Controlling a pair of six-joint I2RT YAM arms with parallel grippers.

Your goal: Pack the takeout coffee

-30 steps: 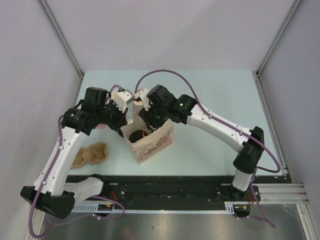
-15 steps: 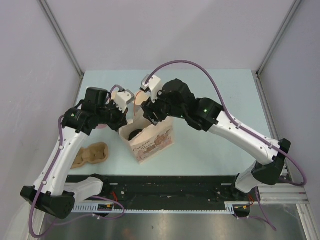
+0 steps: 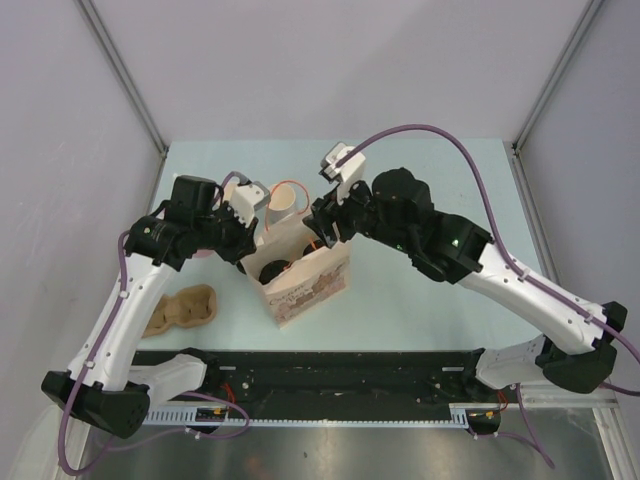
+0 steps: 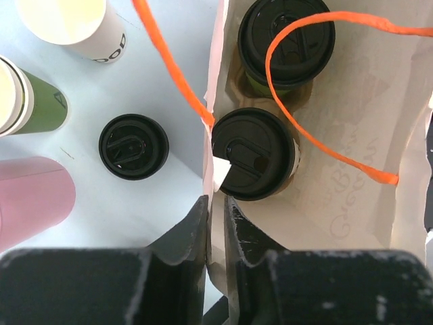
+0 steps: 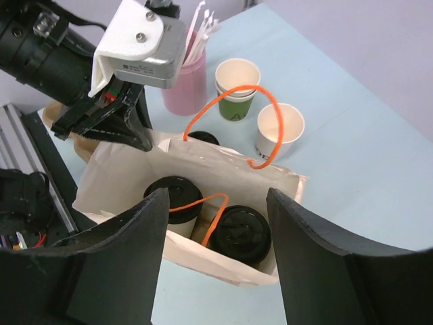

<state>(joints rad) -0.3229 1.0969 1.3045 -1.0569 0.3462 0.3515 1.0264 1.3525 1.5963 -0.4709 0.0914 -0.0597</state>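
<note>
Two takeout coffee cups with black lids stand inside the beige paper bag (image 3: 312, 282): one (image 4: 254, 154) near the left wall, the other (image 4: 287, 37) behind it. From the right wrist both lids (image 5: 172, 196) (image 5: 238, 233) show under an orange handle. My left gripper (image 4: 216, 200) straddles the bag's left wall (image 4: 211, 135); its jaws stand a sliver apart, with the paper against one finger. My right gripper (image 5: 216, 203) hangs open and empty above the bag's mouth.
Left of the bag stand a pink cup of white straws (image 5: 186, 84), a green-sided stack of open cups (image 5: 237, 101), an open white cup (image 5: 279, 128) and a loose black lid (image 4: 133, 145). A brown cup carrier (image 3: 182, 308) lies near the front left.
My right gripper has lifted out of the bag and drawn back to the right, opening wider. My left gripper's jaws have parted slightly on the bag wall.
</note>
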